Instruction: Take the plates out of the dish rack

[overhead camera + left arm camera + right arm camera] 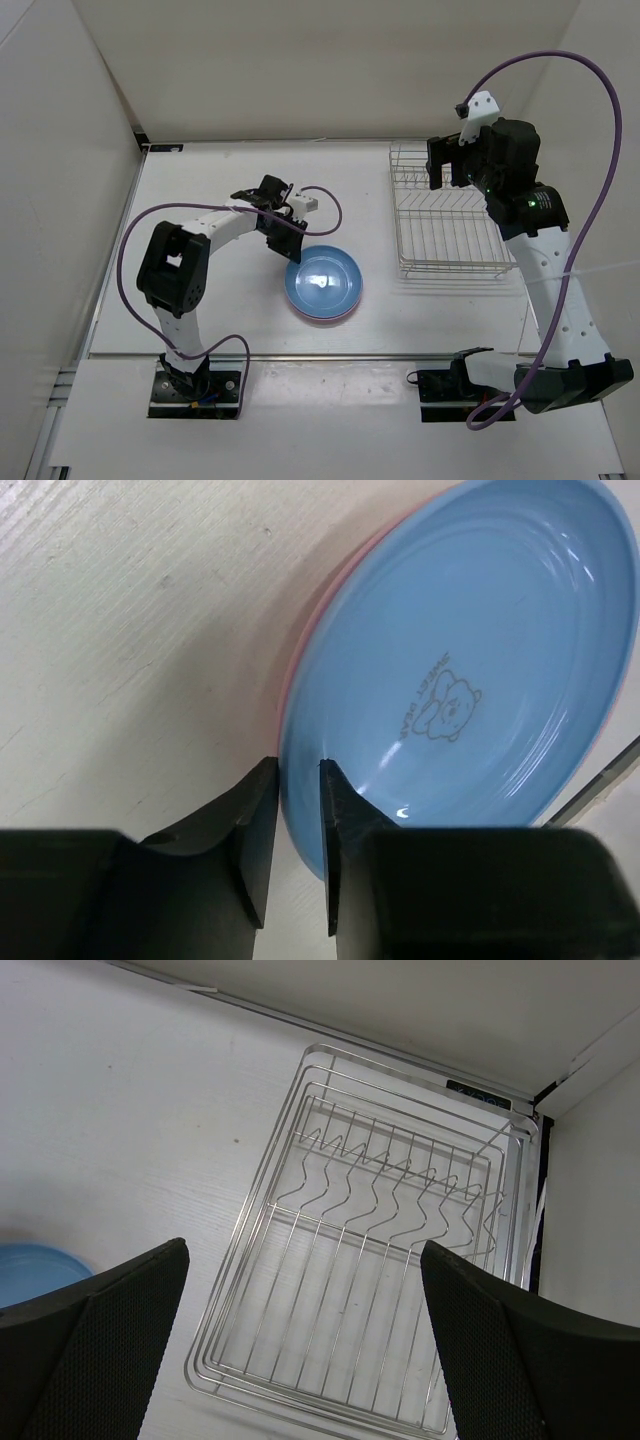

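The light blue plate [325,280] lies flat on the table, stacked on the pink plate [322,319], of which only an edge shows. In the left wrist view the blue plate [480,660] fills the right side and the pink rim [300,650] peeks out beneath it. My left gripper [290,250] [298,765] straddles the blue plate's near rim, its jaws a narrow gap apart. The silver wire dish rack [445,215] [370,1260] stands at the right with nothing in it. Above the rack hangs my right gripper [450,170] [303,1250], wide open and holding nothing.
White walls close in the table at the back and both sides. The rack sits close to the back right corner. A purple cable loops from each arm.
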Controlling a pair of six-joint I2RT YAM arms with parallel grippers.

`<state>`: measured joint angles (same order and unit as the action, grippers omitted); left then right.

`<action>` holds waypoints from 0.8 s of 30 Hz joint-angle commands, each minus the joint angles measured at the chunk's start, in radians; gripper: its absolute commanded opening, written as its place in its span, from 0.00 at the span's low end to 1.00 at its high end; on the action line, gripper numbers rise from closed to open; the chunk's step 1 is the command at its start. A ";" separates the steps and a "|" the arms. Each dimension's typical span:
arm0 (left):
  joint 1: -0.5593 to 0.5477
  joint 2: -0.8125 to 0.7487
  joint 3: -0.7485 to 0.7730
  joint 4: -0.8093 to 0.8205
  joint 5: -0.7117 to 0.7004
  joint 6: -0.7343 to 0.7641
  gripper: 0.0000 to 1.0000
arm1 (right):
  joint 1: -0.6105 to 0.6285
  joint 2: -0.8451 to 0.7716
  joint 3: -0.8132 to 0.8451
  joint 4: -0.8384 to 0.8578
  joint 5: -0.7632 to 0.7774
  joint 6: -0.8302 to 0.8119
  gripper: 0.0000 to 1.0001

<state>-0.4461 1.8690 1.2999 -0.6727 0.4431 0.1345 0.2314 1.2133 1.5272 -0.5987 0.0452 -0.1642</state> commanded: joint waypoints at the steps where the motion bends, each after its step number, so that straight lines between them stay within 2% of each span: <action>1: 0.003 -0.028 -0.007 0.001 0.037 0.008 0.36 | 0.002 -0.026 0.004 0.016 -0.018 0.000 1.00; 2: 0.003 -0.039 -0.007 0.001 0.037 0.008 0.36 | 0.002 -0.026 0.004 0.016 -0.018 0.000 1.00; 3: 0.003 -0.039 -0.007 0.001 0.037 0.008 0.42 | 0.002 -0.026 0.004 0.016 -0.018 0.000 1.00; 6: -0.006 -0.051 -0.007 0.001 0.037 0.008 0.77 | 0.002 -0.026 0.004 0.016 -0.018 0.000 1.00; 7: -0.006 -0.063 -0.007 -0.011 0.037 0.008 0.95 | 0.002 -0.026 0.004 0.016 -0.028 0.000 1.00; 8: -0.006 -0.079 -0.007 -0.011 0.037 0.008 1.00 | 0.002 -0.026 0.004 0.016 -0.028 0.000 1.00; 14: 0.006 -0.192 0.024 -0.054 -0.032 0.037 1.00 | -0.032 -0.026 -0.041 0.028 -0.028 0.000 1.00; 17: 0.056 -0.309 0.033 -0.054 -0.139 0.011 1.00 | -0.105 0.000 -0.053 0.021 -0.039 0.031 1.00; 19: 0.124 -0.402 0.042 -0.064 -0.205 -0.012 1.00 | -0.173 0.031 -0.039 -0.038 -0.067 0.031 1.00; 20: 0.177 -0.456 0.042 -0.064 -0.281 -0.035 1.00 | -0.197 0.031 -0.039 -0.056 -0.077 0.040 1.00; 21: 0.207 -0.476 0.053 -0.073 -0.366 -0.048 1.00 | -0.251 0.041 -0.039 -0.065 -0.077 0.040 1.00; 22: 0.240 -0.494 0.070 -0.086 -0.366 -0.058 1.00 | -0.282 0.042 -0.061 -0.065 -0.077 0.040 1.00; 23: 0.277 -0.508 0.070 -0.097 -0.445 -0.093 1.00 | -0.315 0.029 -0.099 -0.055 -0.077 0.055 1.00; 24: 0.364 -0.536 0.084 -0.109 -0.473 -0.102 1.00 | -0.384 0.019 -0.120 -0.043 -0.093 0.055 1.00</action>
<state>-0.1967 1.4021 1.3457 -0.7376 0.1642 0.0952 -0.0460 1.2503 1.4513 -0.6346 -0.0193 -0.1375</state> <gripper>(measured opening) 0.997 0.998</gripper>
